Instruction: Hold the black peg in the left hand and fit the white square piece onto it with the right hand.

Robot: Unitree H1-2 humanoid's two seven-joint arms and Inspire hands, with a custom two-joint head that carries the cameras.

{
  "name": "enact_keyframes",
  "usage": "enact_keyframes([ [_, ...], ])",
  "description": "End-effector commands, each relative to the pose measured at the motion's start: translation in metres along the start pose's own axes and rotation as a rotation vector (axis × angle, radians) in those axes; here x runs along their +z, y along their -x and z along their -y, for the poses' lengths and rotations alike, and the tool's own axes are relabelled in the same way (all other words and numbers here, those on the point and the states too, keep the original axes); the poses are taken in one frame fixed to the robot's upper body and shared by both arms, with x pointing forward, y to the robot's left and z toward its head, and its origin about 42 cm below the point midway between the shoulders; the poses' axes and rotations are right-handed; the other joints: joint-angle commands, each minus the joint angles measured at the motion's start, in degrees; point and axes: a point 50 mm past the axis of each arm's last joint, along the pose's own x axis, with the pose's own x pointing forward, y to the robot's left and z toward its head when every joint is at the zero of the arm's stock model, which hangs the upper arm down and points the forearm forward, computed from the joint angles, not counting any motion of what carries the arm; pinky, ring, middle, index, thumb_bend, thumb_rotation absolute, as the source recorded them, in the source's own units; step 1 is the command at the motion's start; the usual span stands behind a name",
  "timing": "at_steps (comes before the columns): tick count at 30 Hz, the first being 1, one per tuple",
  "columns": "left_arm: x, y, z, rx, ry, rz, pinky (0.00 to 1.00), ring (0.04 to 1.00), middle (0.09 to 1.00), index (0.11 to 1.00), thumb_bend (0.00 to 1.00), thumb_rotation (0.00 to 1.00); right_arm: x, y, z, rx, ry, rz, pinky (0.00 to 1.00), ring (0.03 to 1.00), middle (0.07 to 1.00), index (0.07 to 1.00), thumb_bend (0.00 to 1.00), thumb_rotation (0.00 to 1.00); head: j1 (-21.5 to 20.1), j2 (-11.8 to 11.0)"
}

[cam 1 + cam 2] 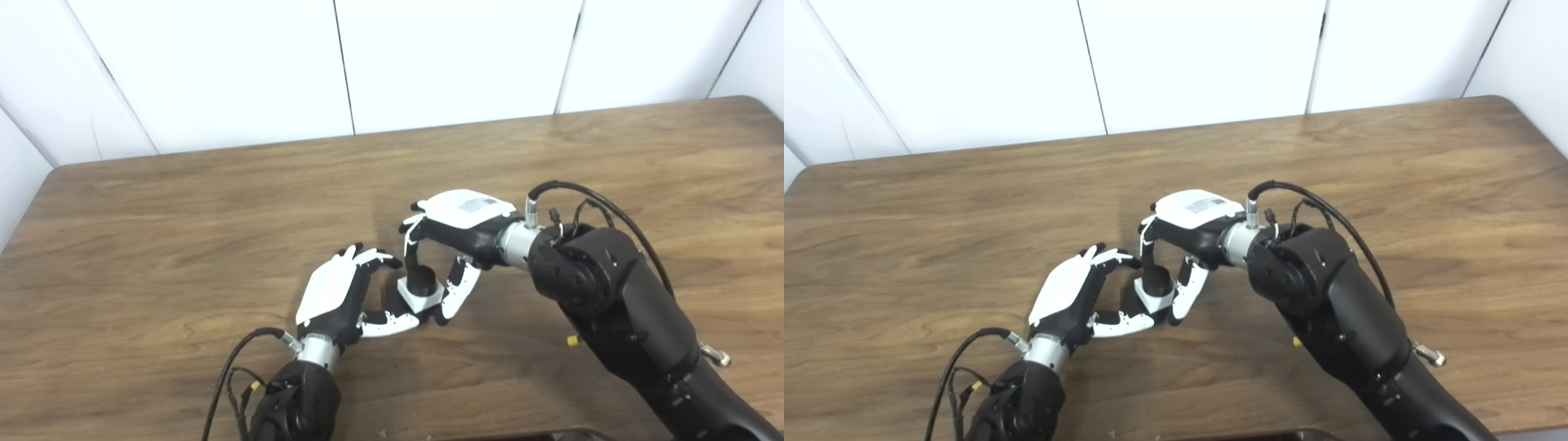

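Note:
The white square piece [421, 298] sits around the black peg [421, 280], whose round top sticks up through it, low over the table. My left hand [335, 293] lies just left of them. Its thumb [389, 323] reaches under the piece's near edge and its fingers [375, 257] curl above a dark lower part of the peg [391, 302]. My right hand [460, 215] arches over from the right. One of its fingers [408, 246] comes down behind the peg and its thumb [457, 289] presses the piece's right side. The left hand's exact contact is partly hidden.
The wooden table [184, 202] spreads wide to the left, right and back. White wall panels [429, 55] stand behind its far edge. Cables loop off both wrists [588, 196]. A dark object [551, 435] peeks in at the bottom edge.

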Motion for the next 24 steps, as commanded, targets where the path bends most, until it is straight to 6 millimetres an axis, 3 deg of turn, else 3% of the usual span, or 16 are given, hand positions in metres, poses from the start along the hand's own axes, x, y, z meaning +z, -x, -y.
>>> enact_keyframes([
  [1,-0.010,0.003,-0.008,-0.049,-0.009,-0.041,1.00,1.000,0.919,0.797,0.81,0.37,0.004,0.002,0.022,-0.084,0.018,0.013,0.89,1.000,0.897,0.616,0.96,0.24,-0.1,0.0],
  [14,-0.014,0.011,-0.025,-0.174,-0.084,-0.054,1.00,1.000,0.961,0.849,0.84,0.29,0.002,-0.002,0.030,-0.108,0.015,0.015,0.91,1.000,0.884,0.602,0.98,0.24,0.3,-0.1],
  [24,-0.006,0.014,-0.056,-0.249,-0.155,-0.084,1.00,1.000,0.994,0.899,0.83,0.24,0.000,-0.002,0.033,-0.117,0.004,0.011,0.89,1.000,0.887,0.600,0.98,0.23,0.4,-0.4],
])
